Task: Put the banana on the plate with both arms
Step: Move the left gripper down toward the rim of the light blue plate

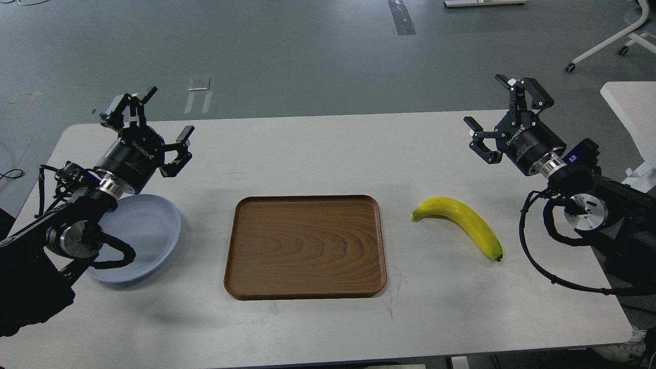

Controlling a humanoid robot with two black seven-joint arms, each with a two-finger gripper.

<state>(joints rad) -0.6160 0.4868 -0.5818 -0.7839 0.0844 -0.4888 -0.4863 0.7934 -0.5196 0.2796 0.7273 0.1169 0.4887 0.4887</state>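
The yellow banana lies on the white table right of centre, stem end toward the tray, dark tip toward the front right. The pale blue-grey plate rests at the left, partly covered by my left arm. My left gripper hovers above the table behind the plate, open and holding nothing. My right gripper hangs open and holding nothing behind and to the right of the banana, well apart from it.
A rectangular brown wooden tray lies between plate and banana, with nothing in it. The white table ends close behind both grippers; grey floor lies beyond. Another white table edge and a chair base stand at the far right.
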